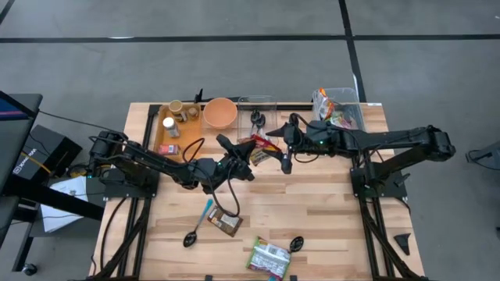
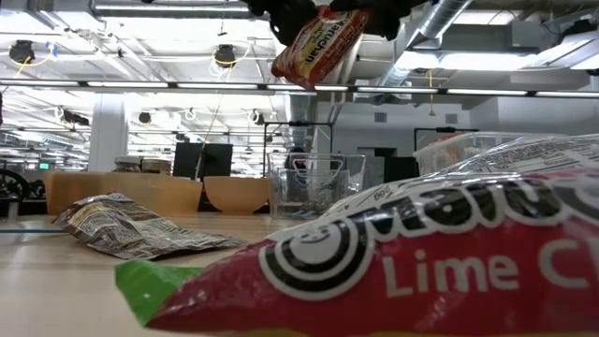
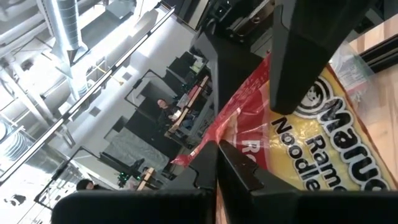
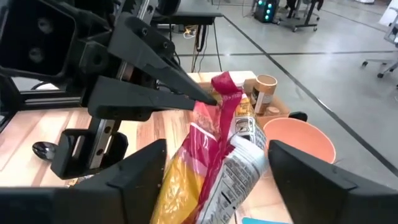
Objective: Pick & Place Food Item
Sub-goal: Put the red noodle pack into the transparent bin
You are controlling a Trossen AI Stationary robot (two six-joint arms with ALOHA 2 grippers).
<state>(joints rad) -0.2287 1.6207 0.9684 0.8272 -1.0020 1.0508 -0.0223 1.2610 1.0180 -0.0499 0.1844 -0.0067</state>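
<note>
A red-and-yellow ramen noodle packet hangs in the air above the middle of the table, and the low view shows it high above the tabletop. My left gripper reaches in from the table's left and is shut on it. My right gripper comes from the right and is open. Its two fingers stand on either side of the packet's lower body. I cannot tell whether they touch it. My left gripper pinches the packet's red sealed end between its two fingers. The fingers come about level from the table's left. The packet is lifted clear of the table and hangs tilted below them, its printed face toward the left wrist camera.
An orange bowl and a tray with jars stand at the far edge, and a clear bin of packets at the far right. A spoon, a brown wrapper and a green ramen packet lie near the front.
</note>
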